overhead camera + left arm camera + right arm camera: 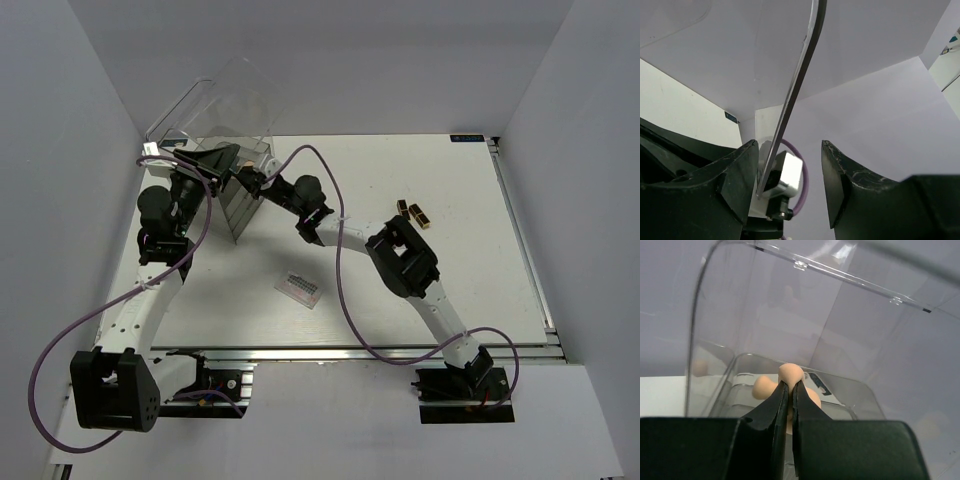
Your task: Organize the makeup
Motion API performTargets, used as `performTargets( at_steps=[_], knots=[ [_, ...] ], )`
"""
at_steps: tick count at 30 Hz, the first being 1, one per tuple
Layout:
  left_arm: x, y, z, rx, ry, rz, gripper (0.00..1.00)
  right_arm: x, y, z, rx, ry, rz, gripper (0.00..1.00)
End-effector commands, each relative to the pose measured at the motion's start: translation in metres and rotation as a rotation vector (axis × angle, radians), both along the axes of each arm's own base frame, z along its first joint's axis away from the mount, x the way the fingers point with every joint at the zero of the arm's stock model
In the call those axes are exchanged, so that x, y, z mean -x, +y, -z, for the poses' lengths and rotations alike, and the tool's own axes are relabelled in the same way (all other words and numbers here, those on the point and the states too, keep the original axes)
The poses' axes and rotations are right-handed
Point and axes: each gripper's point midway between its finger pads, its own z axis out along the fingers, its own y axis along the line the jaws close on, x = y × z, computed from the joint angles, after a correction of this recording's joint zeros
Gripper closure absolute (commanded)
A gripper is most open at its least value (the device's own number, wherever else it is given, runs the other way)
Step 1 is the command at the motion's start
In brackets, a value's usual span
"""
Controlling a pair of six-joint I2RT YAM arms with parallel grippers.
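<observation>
Left gripper was raised at the box, jaws apart, lid edge between them. Right arm reached left into the box, right gripper pinching a sponge. Palette and lipsticks lay on the table.

You won't find any legible text here. The small teal label on the table's far edge, upper right of the overhead view, is too small to read. The dark sticker behind the clear box, mid-frame in the right wrist view, is blurred. So is the dark tag at left in the left wrist view.
</observation>
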Motion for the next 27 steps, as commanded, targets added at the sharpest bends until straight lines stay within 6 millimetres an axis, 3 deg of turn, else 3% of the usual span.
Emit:
performTargets(
  at_steps=[1, 7, 12, 15, 21, 23, 24, 25, 26, 27],
  knots=[
    [0.01, -0.003, -0.037, 0.006, -0.101, 0.022, 0.38, -0.01, -0.002, -0.033, -0.089, -0.091, 0.05, 0.97],
    [0.012, -0.002, -0.034, 0.005, -0.09, 0.012, 0.38, -0.012, 0.007, 0.004, -0.023, -0.101, 0.048, 0.79],
    [0.011, -0.002, -0.034, 0.006, -0.084, 0.016, 0.38, -0.009, 0.01, 0.025, 0.03, -0.122, 0.031, 0.49],
    [0.01, -0.002, -0.035, 0.002, -0.086, 0.015, 0.38, -0.009, 0.01, 0.028, 0.038, -0.128, 0.032, 0.46],
    [0.01, -0.002, -0.035, -0.003, -0.082, 0.013, 0.38, -0.009, 0.006, 0.025, 0.035, -0.131, 0.034, 0.46],
    [0.01, -0.002, -0.036, -0.005, -0.086, 0.011, 0.38, -0.007, 0.0, 0.017, 0.021, -0.138, 0.038, 0.5],
    [0.01, -0.002, -0.035, -0.008, -0.083, 0.012, 0.38, -0.004, -0.003, 0.014, 0.017, -0.138, 0.037, 0.54],
    [0.01, -0.002, -0.035, -0.011, -0.081, 0.011, 0.38, 0.002, -0.01, -0.006, -0.004, -0.161, 0.031, 0.6],
    [0.011, -0.002, -0.035, -0.014, -0.082, 0.009, 0.39, 0.009, -0.02, 0.006, 0.012, -0.159, 0.026, 0.79],
    [0.01, -0.002, -0.032, -0.017, -0.074, 0.008, 0.4, 0.018, -0.027, 0.004, 0.015, -0.183, 0.003, 0.89]
  ],
)
